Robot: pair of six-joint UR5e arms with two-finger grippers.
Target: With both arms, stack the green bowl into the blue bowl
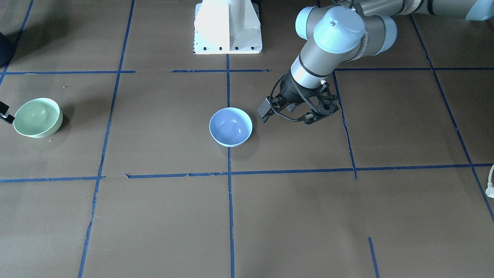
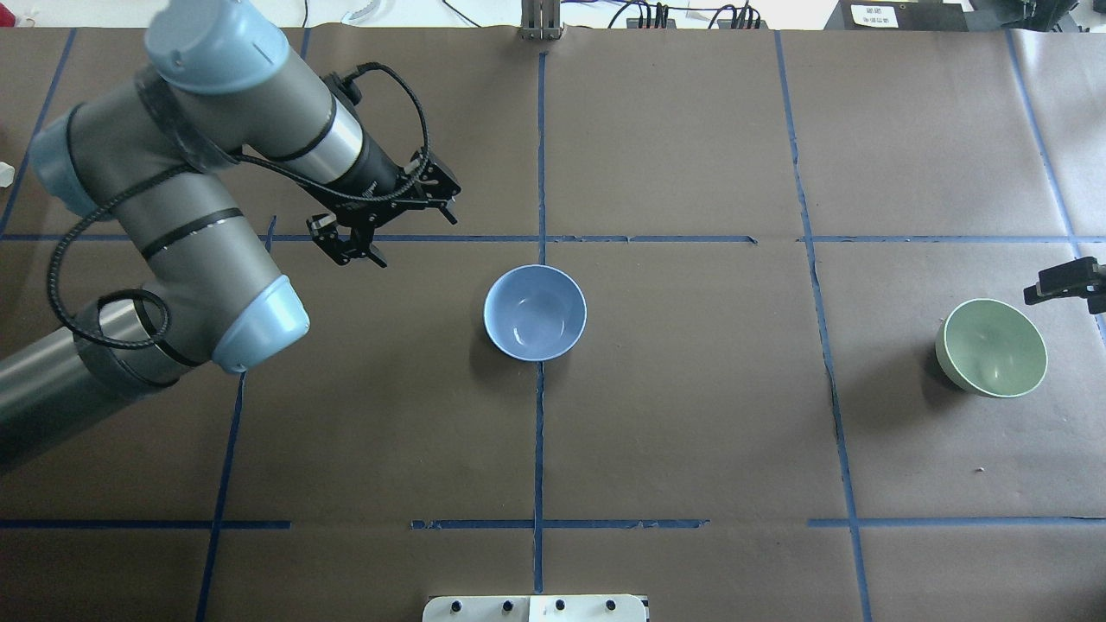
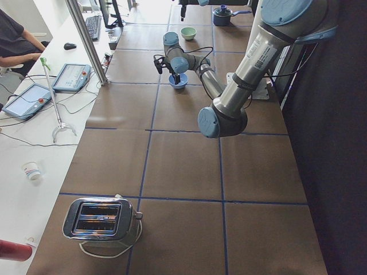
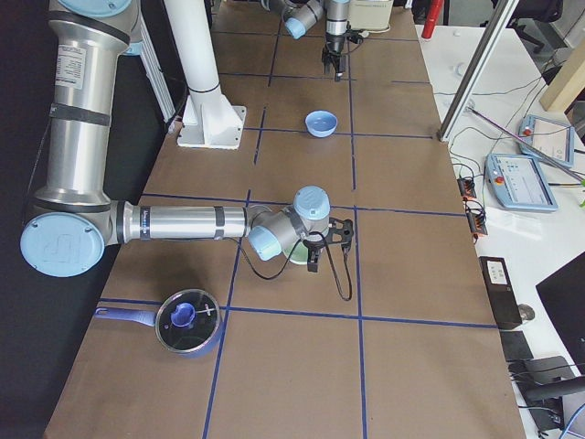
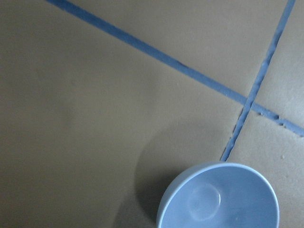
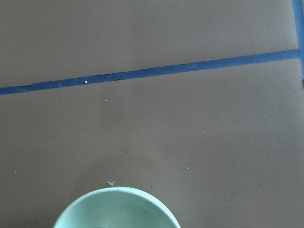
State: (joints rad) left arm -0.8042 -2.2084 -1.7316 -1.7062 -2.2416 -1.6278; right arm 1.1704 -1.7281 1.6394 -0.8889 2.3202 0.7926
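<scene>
My left end effector (image 2: 387, 223) hung spread and empty near the blue bowl (image 2: 534, 313); my right end effector (image 2: 1067, 282) sat just beside the green bowl (image 2: 991, 347), spread wide too.

It was a robotics lab: a table (image 2: 691, 415) gridded with blue tape (image 2: 538, 432), teach pendants (image 3: 70, 77) and a keyboard (image 3: 92, 26) on a side bench (image 3: 17, 195).

Upright green bowl (image 2: 991, 347), blue bowl (image 2: 535, 312), well apart
</scene>
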